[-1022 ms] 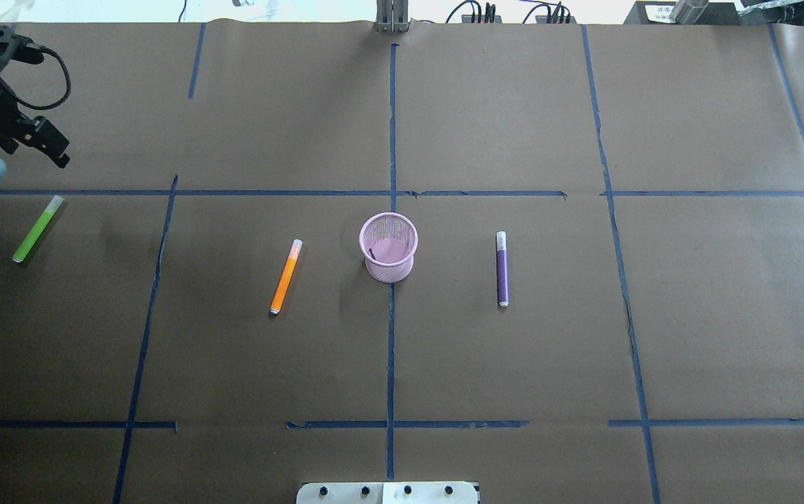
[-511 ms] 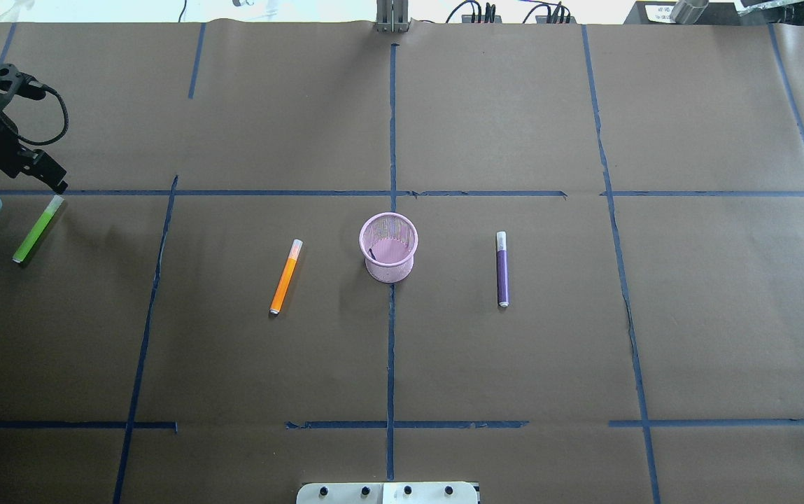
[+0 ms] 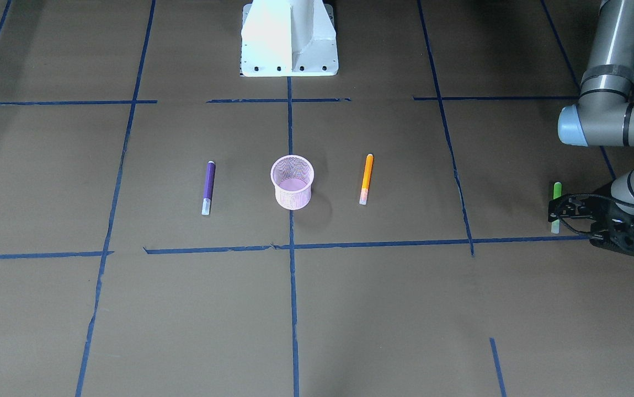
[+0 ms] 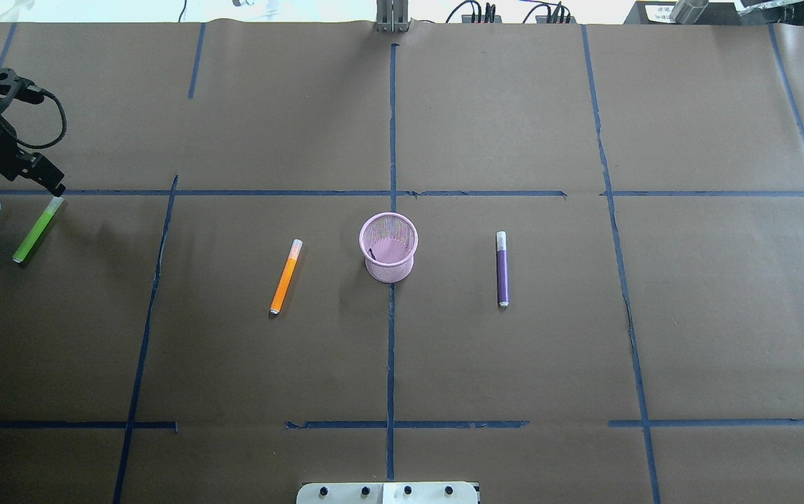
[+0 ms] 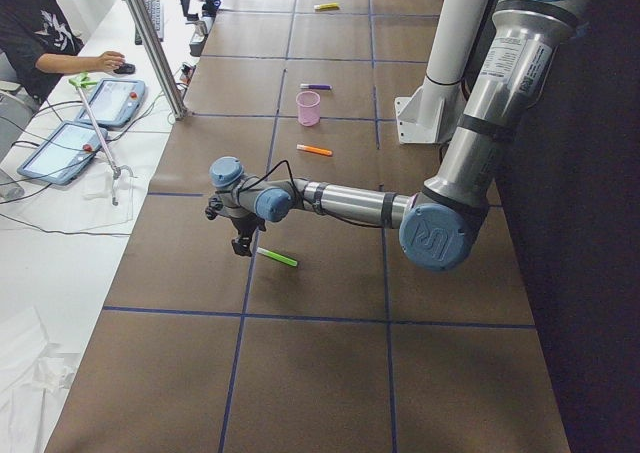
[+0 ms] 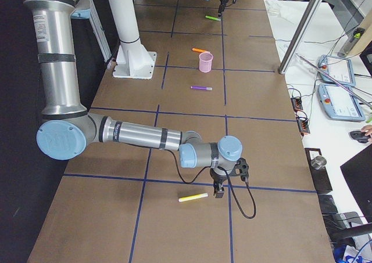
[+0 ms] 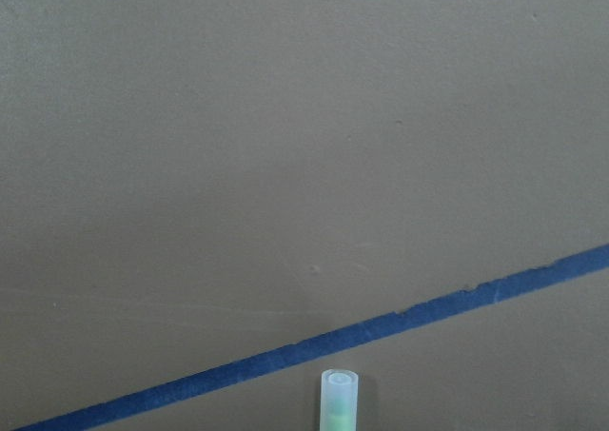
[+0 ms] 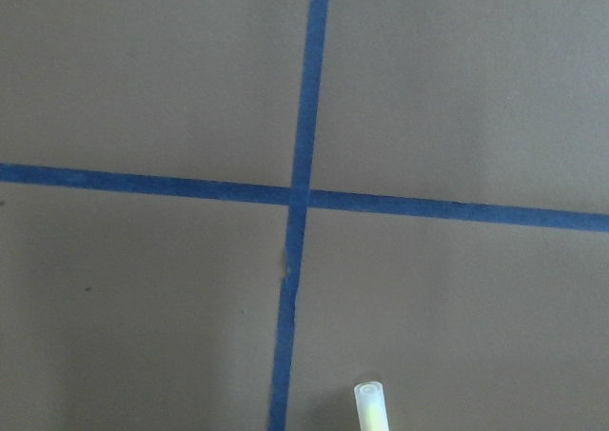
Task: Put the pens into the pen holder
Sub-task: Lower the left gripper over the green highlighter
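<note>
The pink mesh pen holder (image 4: 388, 269) (image 3: 293, 198) stands upright at the table's middle. An orange pen (image 4: 285, 276) (image 3: 366, 178) lies to one side of it and a purple pen (image 4: 502, 269) (image 3: 207, 186) to the other. A green pen (image 4: 38, 229) (image 3: 557, 191) lies far out on my left side. My left gripper (image 4: 53, 185) (image 3: 558, 212) hangs open just over its pale cap end (image 7: 339, 401). A yellow pen (image 6: 193, 197) (image 8: 370, 405) lies far out on my right side. My right gripper (image 6: 219, 192) is beside its end; I cannot tell its state.
Blue tape lines (image 4: 391, 140) divide the brown paper-covered table into squares. The robot's white base (image 3: 289, 38) sits at the table's near middle edge. Off the far edge, a person (image 5: 40, 33) sits by tablets (image 5: 112, 101) and a metal pole (image 5: 150, 43).
My left gripper has come down and toward the green pen's cap end, from well beyond the tape line to right at the cap. The pens and the holder have not moved.
</note>
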{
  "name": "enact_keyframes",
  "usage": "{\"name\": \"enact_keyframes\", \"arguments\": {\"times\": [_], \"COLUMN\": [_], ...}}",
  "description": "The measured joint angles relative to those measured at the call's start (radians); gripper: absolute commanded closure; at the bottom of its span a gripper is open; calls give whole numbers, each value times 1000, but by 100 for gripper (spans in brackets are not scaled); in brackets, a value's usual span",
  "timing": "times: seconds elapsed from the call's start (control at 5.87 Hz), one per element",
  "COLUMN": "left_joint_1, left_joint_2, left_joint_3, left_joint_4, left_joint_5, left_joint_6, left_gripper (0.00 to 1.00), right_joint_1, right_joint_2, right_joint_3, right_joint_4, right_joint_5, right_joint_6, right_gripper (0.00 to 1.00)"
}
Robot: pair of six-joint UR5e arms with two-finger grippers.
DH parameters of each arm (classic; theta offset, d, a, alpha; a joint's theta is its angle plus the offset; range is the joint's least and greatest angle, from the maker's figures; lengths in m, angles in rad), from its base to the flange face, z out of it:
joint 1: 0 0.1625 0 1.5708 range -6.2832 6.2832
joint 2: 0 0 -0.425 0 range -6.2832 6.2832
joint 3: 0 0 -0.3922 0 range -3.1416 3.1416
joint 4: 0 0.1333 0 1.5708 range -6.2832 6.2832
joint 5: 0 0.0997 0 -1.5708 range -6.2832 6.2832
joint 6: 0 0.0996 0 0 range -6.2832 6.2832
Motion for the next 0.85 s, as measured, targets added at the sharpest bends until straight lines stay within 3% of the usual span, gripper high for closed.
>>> {"name": "enact_keyframes", "arguments": {"times": [0.34, 0.85], "left_joint_1": [0, 2], "left_joint_2": [-4, -1], "left_joint_3": [0, 63], "left_joint_4": [-1, -69], "left_joint_5": [0, -1], "left_joint_6": [-1, 1], "left_gripper": [0, 0], "right_joint_1": [-2, -6], "right_joint_2": [-93, -134], "right_joint_3": [-14, -20], "right_joint_4": [133, 190], "right_joint_5": [5, 8], "right_joint_6": [22, 31], "right_gripper": [0, 0]}}
